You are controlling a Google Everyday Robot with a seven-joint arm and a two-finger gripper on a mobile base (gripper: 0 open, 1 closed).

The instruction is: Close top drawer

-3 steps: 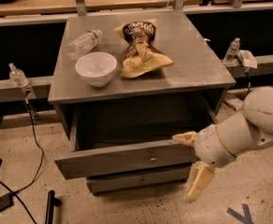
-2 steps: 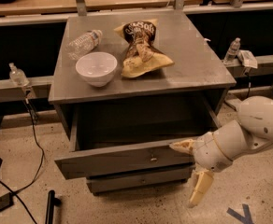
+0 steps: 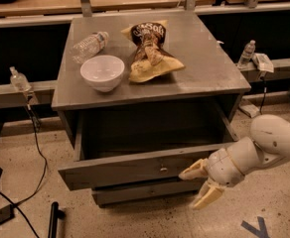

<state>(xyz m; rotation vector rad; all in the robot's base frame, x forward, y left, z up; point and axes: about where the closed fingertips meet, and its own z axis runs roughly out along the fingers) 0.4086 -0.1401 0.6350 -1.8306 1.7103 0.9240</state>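
Note:
The top drawer (image 3: 135, 169) of the grey cabinet is pulled far out, its inside dark and seemingly empty. Its flat front carries a small brass knob (image 3: 163, 169) at centre. A second drawer front shows just below it. My gripper (image 3: 198, 185) is at the right end of the drawer front, on the white arm coming in from the right. Its two cream fingers are spread open, the upper fingertip (image 3: 190, 171) touching or nearly touching the front panel, the lower one (image 3: 204, 199) pointing down toward the floor. It holds nothing.
On the cabinet top (image 3: 209, 68) stand a white bowl (image 3: 102, 72), a lying plastic bottle (image 3: 89, 45) and a chip bag (image 3: 150, 48). Wooden benches run behind. A cable (image 3: 38, 148) and a black object (image 3: 53, 219) lie on the floor at left.
My gripper and arm have shifted slightly left and down along the drawer front's right end. The drawer stands as far open as before.

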